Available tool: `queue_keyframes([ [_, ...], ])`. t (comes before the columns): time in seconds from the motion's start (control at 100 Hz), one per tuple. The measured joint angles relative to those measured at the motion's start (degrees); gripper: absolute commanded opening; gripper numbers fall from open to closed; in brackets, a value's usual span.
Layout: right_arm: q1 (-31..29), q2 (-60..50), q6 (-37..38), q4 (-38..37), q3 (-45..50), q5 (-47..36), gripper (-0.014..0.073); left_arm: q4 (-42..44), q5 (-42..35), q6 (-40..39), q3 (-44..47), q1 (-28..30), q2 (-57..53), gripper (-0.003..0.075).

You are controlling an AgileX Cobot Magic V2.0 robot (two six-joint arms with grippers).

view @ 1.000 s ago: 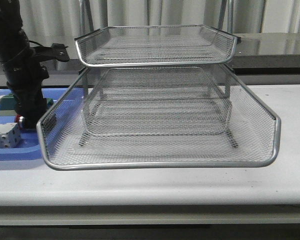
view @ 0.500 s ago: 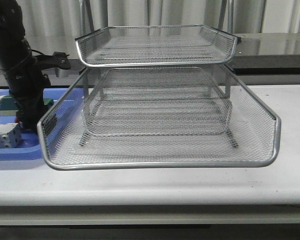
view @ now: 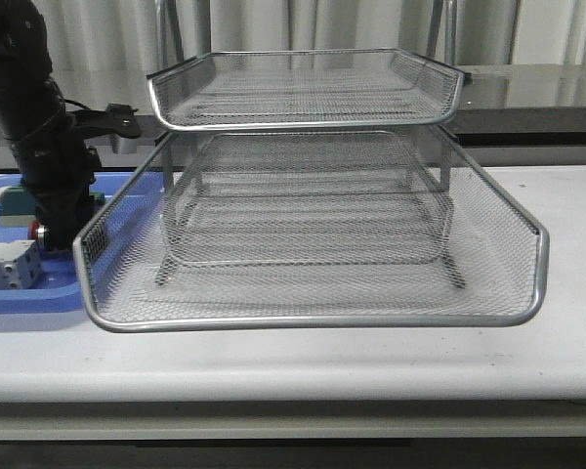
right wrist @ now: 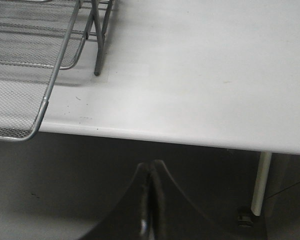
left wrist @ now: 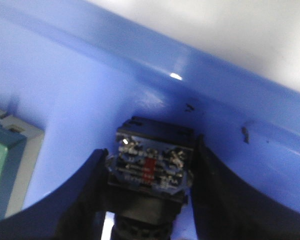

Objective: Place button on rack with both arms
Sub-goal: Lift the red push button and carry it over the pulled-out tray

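One button (left wrist: 149,167) between left pincer (left wrist: 147,195) fingers

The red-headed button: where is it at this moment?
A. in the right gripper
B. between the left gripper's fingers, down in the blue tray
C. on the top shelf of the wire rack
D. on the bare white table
B: the left wrist view shows the button between the left gripper fingers over the blue tray; the right gripper is shut and empty.

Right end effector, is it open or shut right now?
Shut: in the right wrist view the right end effector's fingers meet with nothing between, hanging off the table edge.
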Motion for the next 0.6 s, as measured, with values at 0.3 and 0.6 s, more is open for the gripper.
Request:
queue_keyframes([
  [0.3, 0.00, 0.00, 0.00, 0.00, 0.00, 0.00, -0.0070, 0.46, 10.03, -2.85, -9.47, 0.00, 0.66, -0.0020],
  [0.6, 0.00, 0.00, 0.00, 0.00, 0.00, 0.00, -0.0070, 0.46, 18.60, -7.41, -18.54, 0.00, -2.59, -0.0020],
])
